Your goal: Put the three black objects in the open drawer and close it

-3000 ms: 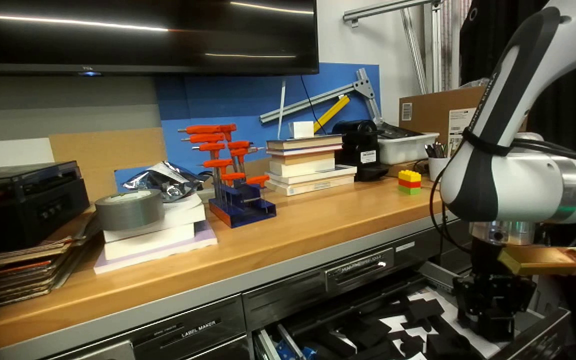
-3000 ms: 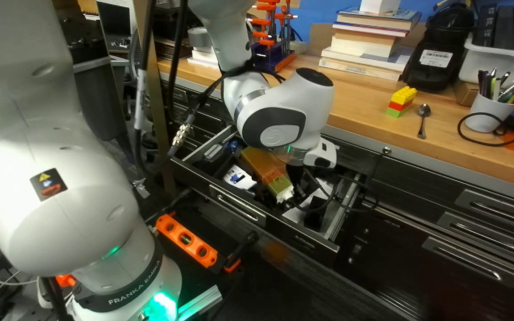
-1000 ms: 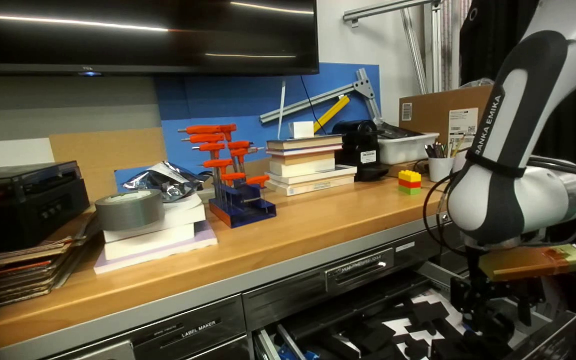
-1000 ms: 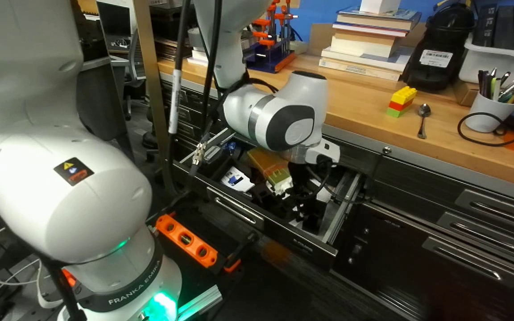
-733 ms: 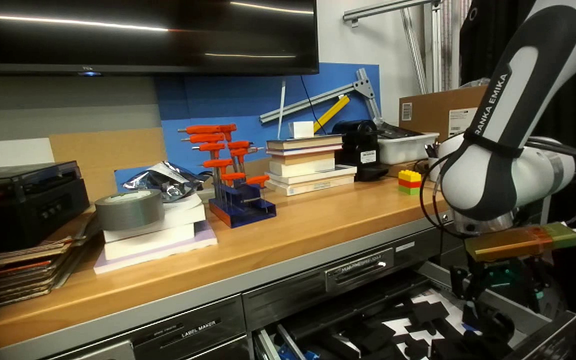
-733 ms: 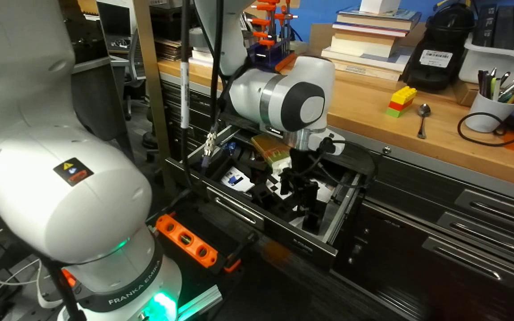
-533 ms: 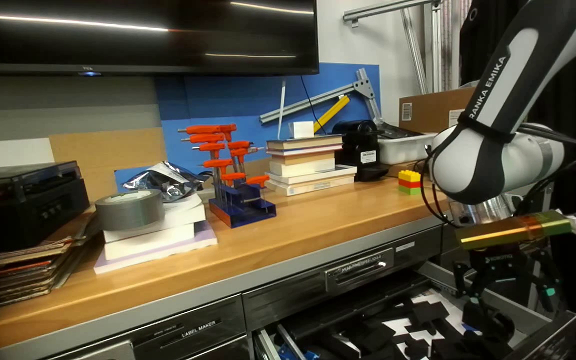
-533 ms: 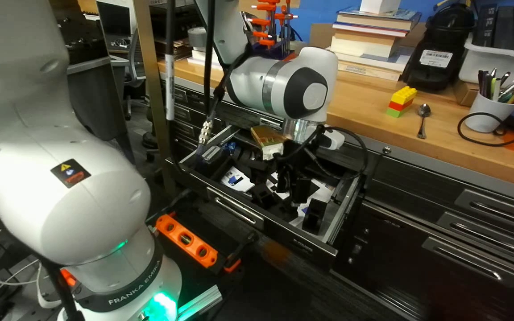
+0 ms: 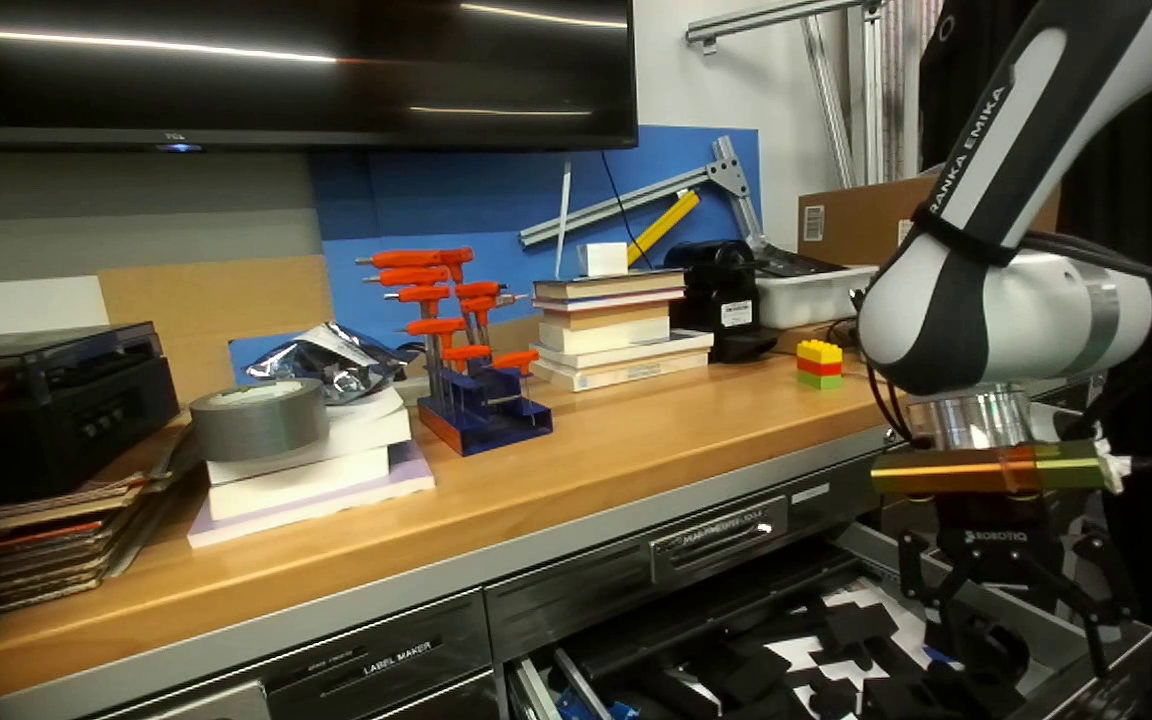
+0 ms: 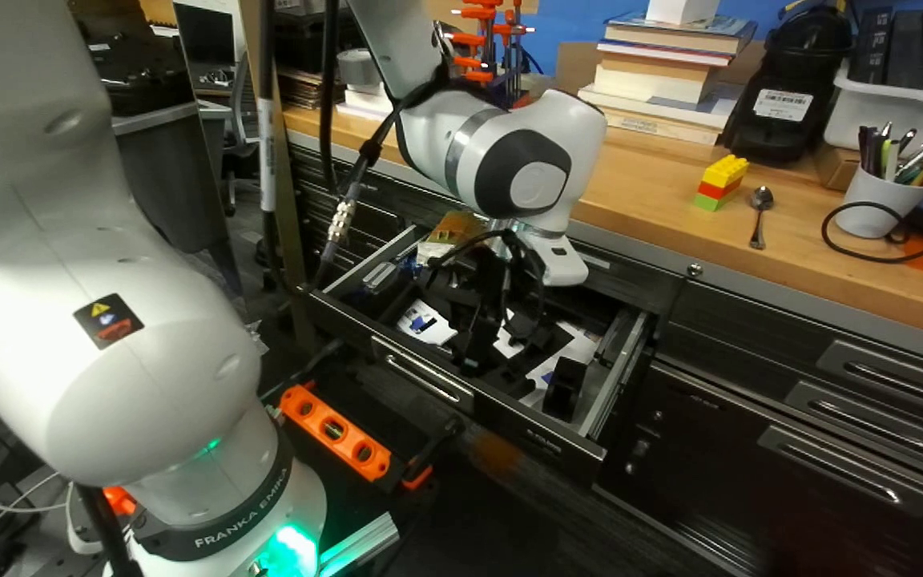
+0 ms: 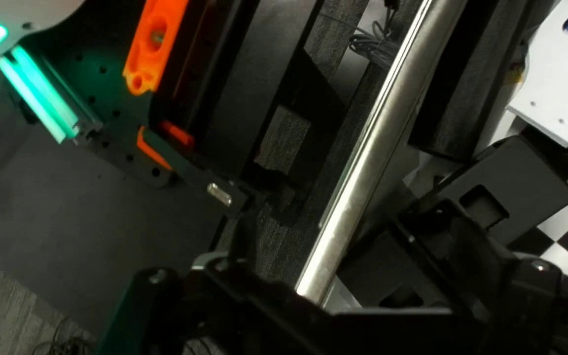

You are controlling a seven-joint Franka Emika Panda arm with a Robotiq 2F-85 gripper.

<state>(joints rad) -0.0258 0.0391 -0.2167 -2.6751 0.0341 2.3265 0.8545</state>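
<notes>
Hanging near the front edge of the open drawer (image 9: 1131,655) in an exterior view, the claw (image 9: 1019,642) has its fingers spread wide and holds nothing that I can see. Black things (image 9: 858,625) lie in a jumble inside the drawer, on a white sheet (image 9: 796,652). I cannot tell which three the task means.

In an exterior view, a black block (image 10: 564,389) stands by the drawer's front right corner, as seen from there. The claw is near the middle of the front edge. The handle (image 10: 423,379) is on the outside, just below that edge.

In the wrist view, a shiny rim (image 11: 382,143), which I take for that front edge, runs between the two fingers. One finger shows on the outer side. The other shows on the inner side, with black blocks (image 11: 525,182) behind it. I cannot tell if either touches.

My guess is that putting in is done and closing is the step in hand. Next, the claw should go outside the front edge and push straight in.
</notes>
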